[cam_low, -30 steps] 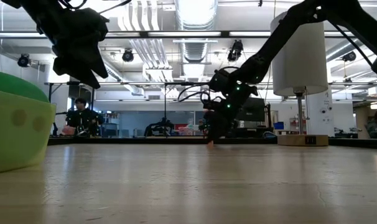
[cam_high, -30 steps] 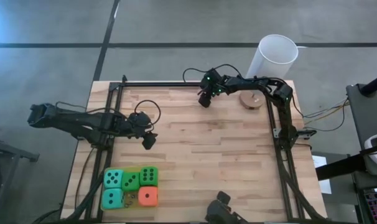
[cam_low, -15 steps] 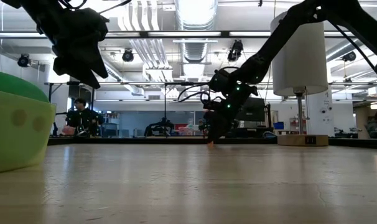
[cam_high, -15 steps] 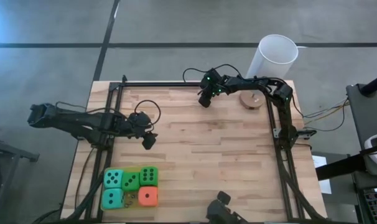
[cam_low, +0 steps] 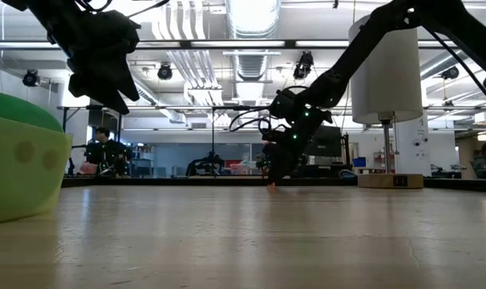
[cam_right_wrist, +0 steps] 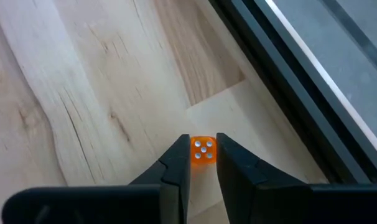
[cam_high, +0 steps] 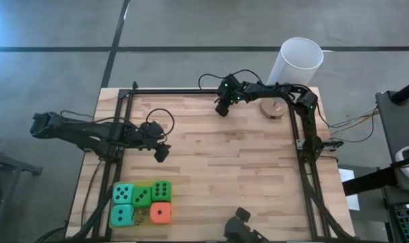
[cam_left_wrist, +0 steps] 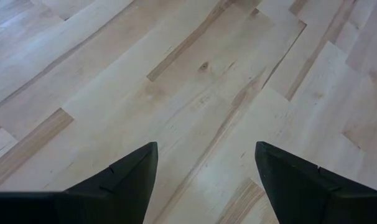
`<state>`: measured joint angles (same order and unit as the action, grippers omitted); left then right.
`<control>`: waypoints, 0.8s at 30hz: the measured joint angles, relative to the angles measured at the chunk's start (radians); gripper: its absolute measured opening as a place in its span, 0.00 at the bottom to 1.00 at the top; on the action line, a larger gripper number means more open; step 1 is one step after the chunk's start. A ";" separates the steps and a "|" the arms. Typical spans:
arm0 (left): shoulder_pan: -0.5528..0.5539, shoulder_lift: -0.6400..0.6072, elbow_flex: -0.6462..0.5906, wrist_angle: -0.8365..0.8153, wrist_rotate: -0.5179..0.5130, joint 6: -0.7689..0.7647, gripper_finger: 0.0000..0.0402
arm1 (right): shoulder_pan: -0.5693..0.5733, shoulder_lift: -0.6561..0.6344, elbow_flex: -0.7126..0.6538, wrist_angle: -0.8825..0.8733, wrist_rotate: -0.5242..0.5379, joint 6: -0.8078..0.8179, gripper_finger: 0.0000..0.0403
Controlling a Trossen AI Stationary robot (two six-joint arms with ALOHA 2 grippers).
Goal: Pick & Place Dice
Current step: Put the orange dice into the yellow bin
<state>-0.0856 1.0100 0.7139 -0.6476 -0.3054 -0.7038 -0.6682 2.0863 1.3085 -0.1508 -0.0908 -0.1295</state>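
My right gripper is low over the table's far side, next to the black rail, shut on a tiny orange die with white pips. It also shows in the high view and the low view. Several big soft dice sit grouped on the table near its front left: two teal, two green and one orange-red. A pale yellow-green tub fills the low view's left. My left gripper hangs open above bare wood, left of centre. My right gripper pinches the tiny orange die by two opposite sides between its fingertips. The fingers slant down from the table's right. The die sits upright with its pip face toward the camera; its underside seems to rest on the wood.
A lamp with a tall white shade stands near the far right corner. Its round wooden base rests on the table. A black frame runs along the table's far, left and right sides. Bare wood lies in the middle.
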 joint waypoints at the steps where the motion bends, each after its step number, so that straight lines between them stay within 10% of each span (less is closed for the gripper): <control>1: 0.000 0.000 0.000 0.000 0.000 0.000 0.68 | 0.000 -0.001 0.001 -0.002 0.000 0.003 0.15; 24: 0.000 0.000 0.000 0.066 0.000 -0.010 0.69 | 0.129 -0.250 -0.001 -0.059 -0.072 -0.010 0.15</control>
<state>-0.0853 1.0100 0.7139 -0.5813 -0.3050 -0.7143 -0.5393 1.8366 1.3076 -0.2096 -0.1632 -0.1394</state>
